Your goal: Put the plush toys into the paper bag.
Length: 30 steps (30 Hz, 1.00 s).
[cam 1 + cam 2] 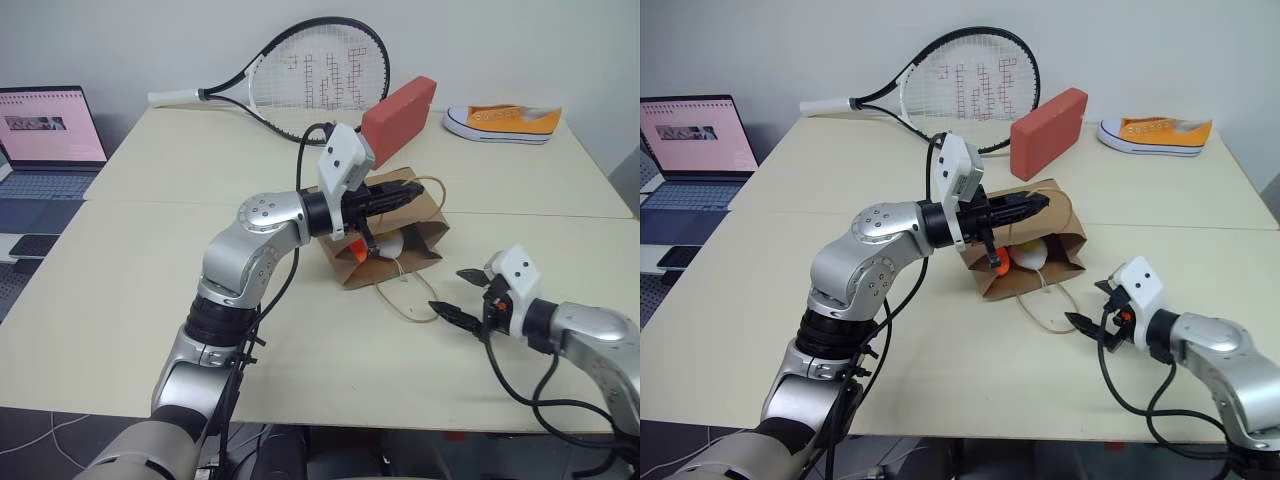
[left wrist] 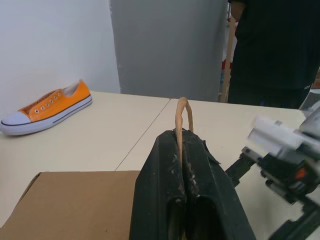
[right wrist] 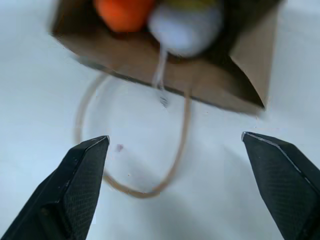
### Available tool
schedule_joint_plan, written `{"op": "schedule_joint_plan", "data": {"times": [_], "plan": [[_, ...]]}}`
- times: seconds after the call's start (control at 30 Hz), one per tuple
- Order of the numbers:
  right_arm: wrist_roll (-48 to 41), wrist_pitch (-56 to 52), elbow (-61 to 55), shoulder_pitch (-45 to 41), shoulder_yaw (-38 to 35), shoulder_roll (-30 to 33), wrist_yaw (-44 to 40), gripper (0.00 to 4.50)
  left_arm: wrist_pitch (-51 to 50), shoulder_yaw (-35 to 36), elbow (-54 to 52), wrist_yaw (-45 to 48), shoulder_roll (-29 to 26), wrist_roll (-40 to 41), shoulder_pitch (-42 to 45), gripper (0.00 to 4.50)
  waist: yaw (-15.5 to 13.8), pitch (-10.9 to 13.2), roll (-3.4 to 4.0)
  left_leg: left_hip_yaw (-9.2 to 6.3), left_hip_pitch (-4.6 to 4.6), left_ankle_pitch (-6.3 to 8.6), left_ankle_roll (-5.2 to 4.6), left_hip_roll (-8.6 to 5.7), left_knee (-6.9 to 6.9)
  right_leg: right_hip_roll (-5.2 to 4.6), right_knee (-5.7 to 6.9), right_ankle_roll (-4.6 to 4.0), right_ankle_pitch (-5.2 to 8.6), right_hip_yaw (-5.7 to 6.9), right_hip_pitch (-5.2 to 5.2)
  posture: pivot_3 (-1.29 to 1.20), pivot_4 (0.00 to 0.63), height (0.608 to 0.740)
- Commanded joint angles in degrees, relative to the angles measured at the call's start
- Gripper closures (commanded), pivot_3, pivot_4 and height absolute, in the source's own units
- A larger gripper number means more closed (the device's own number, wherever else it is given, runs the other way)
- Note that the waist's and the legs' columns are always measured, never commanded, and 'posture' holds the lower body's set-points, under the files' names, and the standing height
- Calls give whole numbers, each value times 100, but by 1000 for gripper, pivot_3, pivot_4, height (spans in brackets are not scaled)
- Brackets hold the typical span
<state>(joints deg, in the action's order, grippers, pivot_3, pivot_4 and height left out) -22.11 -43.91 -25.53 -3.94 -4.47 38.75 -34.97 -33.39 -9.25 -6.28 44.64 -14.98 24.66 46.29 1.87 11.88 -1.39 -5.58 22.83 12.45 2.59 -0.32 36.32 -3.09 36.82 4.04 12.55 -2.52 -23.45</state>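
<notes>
The brown paper bag (image 1: 430, 218) lies on its side in the middle of the table, its mouth facing me. My left gripper (image 1: 410, 195) is shut on the bag's upper loop handle (image 2: 182, 112) and holds the mouth up. Just inside the mouth lie both plush toys, the orange carrot (image 1: 357, 253) and the white egg (image 1: 388, 244), side by side. The bag's other handle (image 3: 150, 192) lies as a loop on the table in front of the mouth. My right gripper (image 1: 455, 292) hangs open and empty, in front of the bag and to its right.
A red block (image 1: 398, 108), a tennis racket (image 1: 310, 75) and an orange sneaker (image 1: 505, 120) lie at the back of the table. A laptop (image 1: 45, 140) stands off to the left. A person in dark clothes (image 2: 275, 50) stands beyond the table's right side.
</notes>
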Motion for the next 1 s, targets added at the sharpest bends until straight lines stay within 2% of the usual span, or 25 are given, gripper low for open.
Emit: {"op": "schedule_joint_plan", "data": {"times": [0.03,0.13,0.23,0.53,0.6,0.73,0.93,1.0], "plan": [[286,357,389,-205,233,-288,238,56,91,16,-171,39,1,8,138,4500,1,0,0,0,1,0,0,0,0,0,-1,1,-1,0,0,0,150,740],[393,495,595,-253,399,-410,187,56,83,15,-204,25,-6,8,132,4500,-10,0,0,-3,4,0,1,-2,-1,0,-2,1,-1,0,-2,0,150,740],[496,604,733,-302,500,-474,208,602,72,32,-232,-3,-14,15,128,4500,-13,0,0,-6,6,0,1,-2,-2,0,-3,1,0,2,-2,0,150,740],[522,697,719,-393,522,-496,99,3888,120,70,-201,4,-96,-12,140,4500,-7,0,0,-5,3,0,1,-2,-2,0,0,1,-1,2,-1,0,150,740],[459,683,701,-425,473,-513,66,4477,154,58,-200,13,-135,-51,146,4500,-4,0,1,-5,3,0,1,-2,-2,0,0,1,-1,1,-1,0,150,740],[-25,350,305,-394,228,-416,-206,4477,285,56,-203,142,-388,-185,197,4500,-3,0,1,-6,2,0,0,-1,-2,0,1,1,-1,2,-1,0,150,740],[-970,-328,-499,-243,-374,162,-716,4477,467,40,-218,591,-883,-262,311,4500,-18,0,0,-8,3,0,0,-2,-2,0,-1,1,-1,3,1,0,150,740],[-1646,-791,-793,-310,-906,369,-812,4477,645,32,-119,876,-1120,-340,483,4500,-19,1,0,-8,4,0,0,-2,-2,0,-1,1,-1,4,1,0,150,740]]}}
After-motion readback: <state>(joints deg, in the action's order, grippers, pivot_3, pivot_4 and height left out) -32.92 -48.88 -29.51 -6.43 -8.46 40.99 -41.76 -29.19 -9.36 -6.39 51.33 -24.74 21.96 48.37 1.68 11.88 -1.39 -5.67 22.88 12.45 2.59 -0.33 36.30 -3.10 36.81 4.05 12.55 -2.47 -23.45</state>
